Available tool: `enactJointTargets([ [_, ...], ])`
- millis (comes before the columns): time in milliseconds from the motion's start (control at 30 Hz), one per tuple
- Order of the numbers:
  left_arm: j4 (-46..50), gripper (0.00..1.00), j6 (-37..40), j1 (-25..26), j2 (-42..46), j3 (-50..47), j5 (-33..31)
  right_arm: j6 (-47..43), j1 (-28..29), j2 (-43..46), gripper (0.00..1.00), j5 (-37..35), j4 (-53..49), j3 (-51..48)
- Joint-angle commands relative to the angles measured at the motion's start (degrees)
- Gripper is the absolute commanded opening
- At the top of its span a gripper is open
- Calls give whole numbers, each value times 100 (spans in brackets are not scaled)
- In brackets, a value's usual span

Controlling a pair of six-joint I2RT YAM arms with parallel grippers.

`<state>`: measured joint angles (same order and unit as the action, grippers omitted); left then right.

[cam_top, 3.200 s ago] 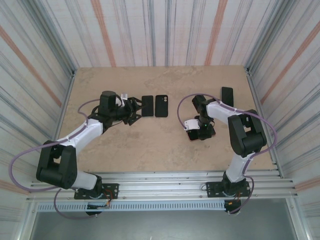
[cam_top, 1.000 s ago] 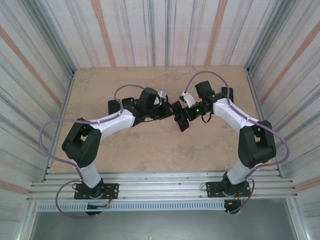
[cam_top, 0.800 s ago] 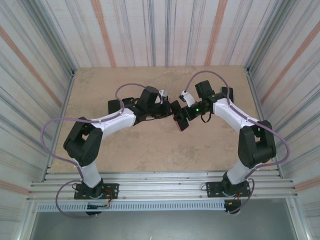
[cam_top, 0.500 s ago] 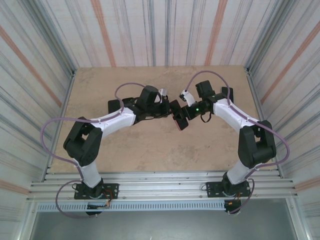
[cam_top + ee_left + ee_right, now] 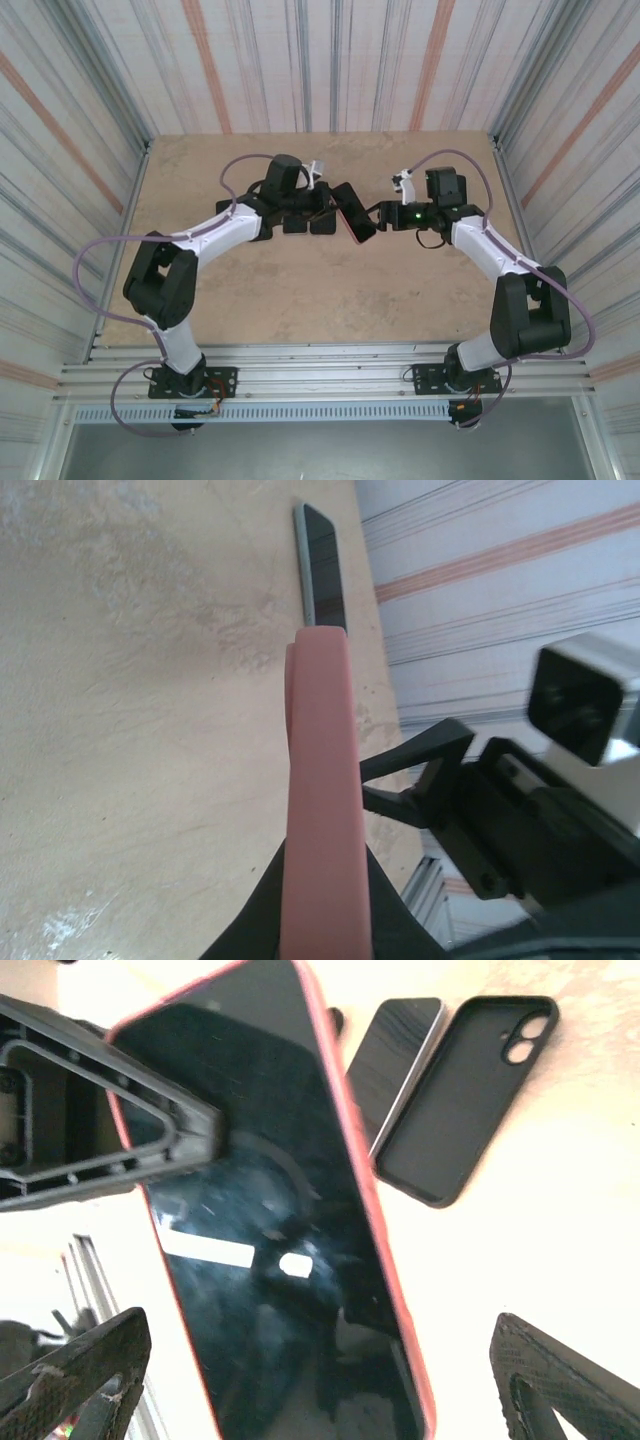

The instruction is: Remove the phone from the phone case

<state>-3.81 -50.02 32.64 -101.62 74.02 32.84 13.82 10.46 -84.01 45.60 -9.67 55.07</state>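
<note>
**Left gripper pinches the cased phone, right gripper spread wide in front of it**

From the overhead camera I see both arms reaching from their bases at the near edge in over the table, and they meet around its middle.

My left gripper is pinched shut on the phone, which sits inside its pink case. I hold it up off the table, tilted, with its free end pointing at the other arm. On the left wrist camera the case runs edge-on up the middle, with the dark fingers clamped around its lower end. On the right wrist camera one left finger lies flat against the dark screen, and the pink rim runs unbroken along the phone's edge, so the phone is fully seated in the case.

My right gripper faces the phone's free end with its jaws spread wide. Its two fingertips stand at the bottom corners of its own camera view, well apart, and the phone's end lies between them. I see no contact with it.

Beyond the held phone, a bare phone and an empty black case lie side by side on the table, the case with its inside up and its camera cut-out showing. Farther off, near the striped wall, a third phone lies flat with a silver edge.
</note>
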Motion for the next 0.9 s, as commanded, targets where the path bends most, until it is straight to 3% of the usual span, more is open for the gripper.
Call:
enactJointTargets([
  [0, -711, 7, -399, -140, 182, 255, 716, 1322, -79, 210, 86, 403, 1080, -327],
  [267, -853, 7, -489, -276, 301, 626, 1447, 3290, -87, 284, 75, 442, 3295, -1065],
  [467, -1522, 7, -978, -369, 250, 678, 1638, 4656, -79, 291, 55, 343, 4710, -1432],
  [867, -2278, 9, -1589, -500, 84, 625, 1655, 6667, 26, 453, 35, -127, 6427, -1997],
])
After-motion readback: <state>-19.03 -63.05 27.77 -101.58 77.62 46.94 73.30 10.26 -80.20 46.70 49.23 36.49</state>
